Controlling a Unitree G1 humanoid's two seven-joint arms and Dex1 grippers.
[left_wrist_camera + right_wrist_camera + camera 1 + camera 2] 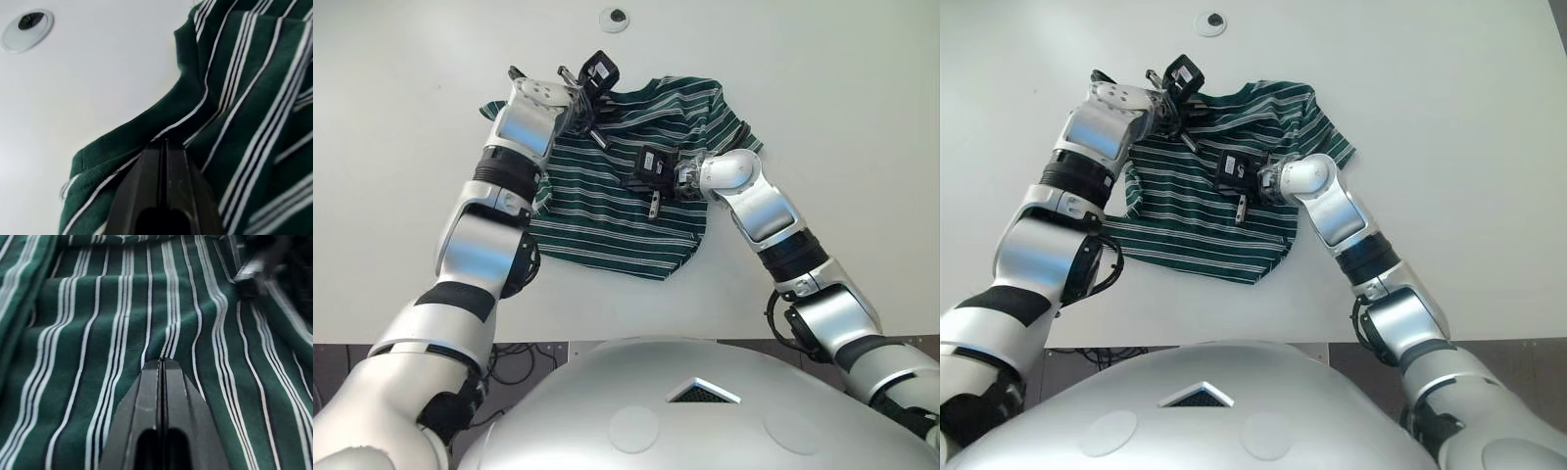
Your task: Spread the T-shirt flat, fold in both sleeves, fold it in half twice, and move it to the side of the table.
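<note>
Spreading looks unfinished: the shirt (617,211) lies rumpled mid-table (822,88) towards the far edge, no sleeve or half fold made yet, the left gripper (163,143) closed tight on its far-left edge and the right gripper (160,361) pinching cloth at its middle

dark green t-shirt (607,211) with white stripes; white table (822,117).

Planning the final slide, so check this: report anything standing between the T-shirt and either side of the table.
Nothing visible does. The T-shirt lies on the white table with bare surface to its left and right. A round grommet sits in the table beyond the shirt's far edge, off any sideways path.
</note>
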